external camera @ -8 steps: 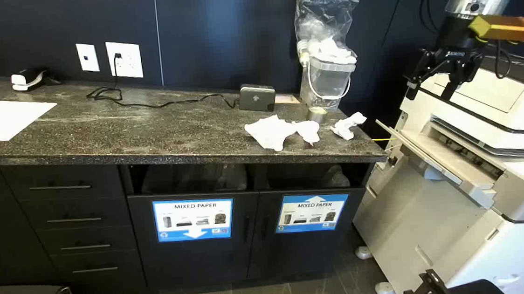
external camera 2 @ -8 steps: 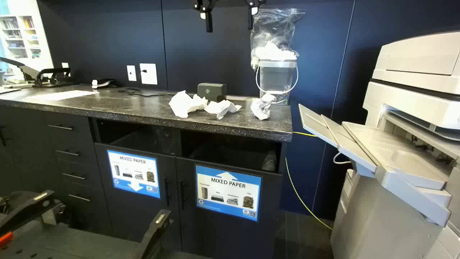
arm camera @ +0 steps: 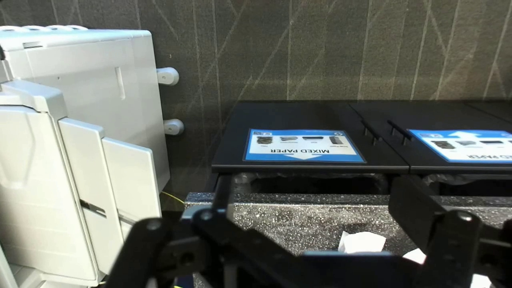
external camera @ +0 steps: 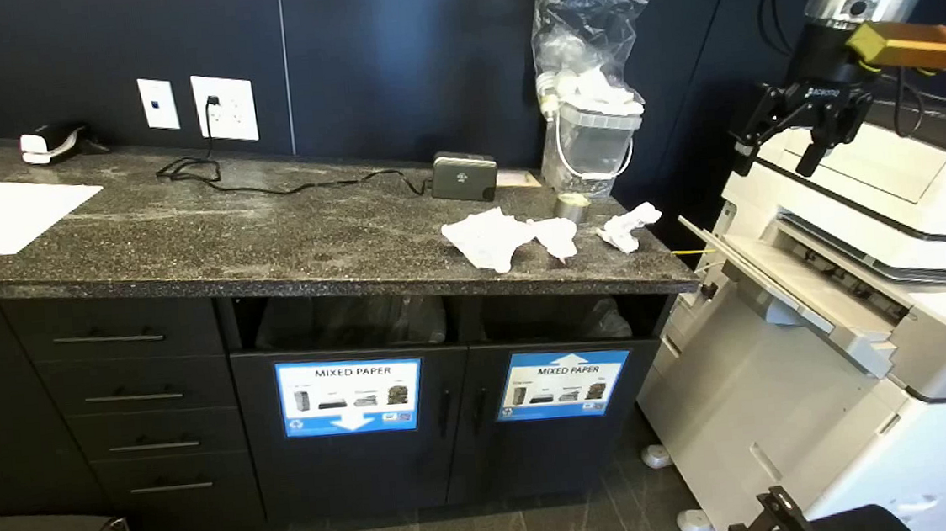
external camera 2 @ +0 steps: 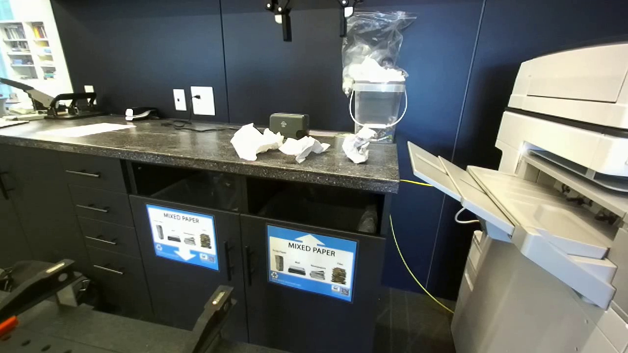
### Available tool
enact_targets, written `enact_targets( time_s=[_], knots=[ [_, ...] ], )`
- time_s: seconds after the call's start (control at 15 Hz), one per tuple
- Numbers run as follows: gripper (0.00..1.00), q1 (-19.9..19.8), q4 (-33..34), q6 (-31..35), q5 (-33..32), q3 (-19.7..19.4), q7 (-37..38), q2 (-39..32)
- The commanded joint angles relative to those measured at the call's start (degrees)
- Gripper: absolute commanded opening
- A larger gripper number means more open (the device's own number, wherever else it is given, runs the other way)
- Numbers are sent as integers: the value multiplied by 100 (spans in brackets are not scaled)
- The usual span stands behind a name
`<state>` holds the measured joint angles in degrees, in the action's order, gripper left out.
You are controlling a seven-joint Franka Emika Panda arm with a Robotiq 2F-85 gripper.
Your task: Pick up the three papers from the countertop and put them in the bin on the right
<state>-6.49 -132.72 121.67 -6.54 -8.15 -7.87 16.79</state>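
Three crumpled white papers lie on the dark speckled countertop (external camera: 268,239), near its right end. In an exterior view they line up as a left paper (external camera 2: 251,143), a middle paper (external camera 2: 303,147) and a right paper (external camera 2: 357,147). Under the counter edge, the bin on the right (external camera 2: 314,206) shows as a dark slot above a MIXED PAPER label. My gripper (external camera: 776,164) hangs open in the air, higher than the papers, with nothing between its fingers. In the wrist view, part of a paper (arm camera: 363,242) shows past the gripper (arm camera: 316,196), whose body hides the rest.
A clear bucket (external camera: 594,142) in a plastic bag, a small can (external camera: 571,207) and a dark box (external camera: 464,177) stand behind the papers. A printer (external camera 2: 554,196) is to the right. A flat white sheet (external camera: 9,215) lies far left. Another bin slot (external camera 2: 186,189) sits left.
My gripper stays open. The papers have not moved.
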Motion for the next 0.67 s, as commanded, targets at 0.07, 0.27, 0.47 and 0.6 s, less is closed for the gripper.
enact_targets(
  time_s=[0.07,0.27,0.47,0.6],
  knots=[
    [100,82,87,504,285,-38,-177,-473],
    [100,165,205,1075,622,-25,-411,-1033],
    [100,213,446,1961,1018,41,-534,-1825],
    [100,187,737,2626,1194,128,-426,-2429]
  ],
)
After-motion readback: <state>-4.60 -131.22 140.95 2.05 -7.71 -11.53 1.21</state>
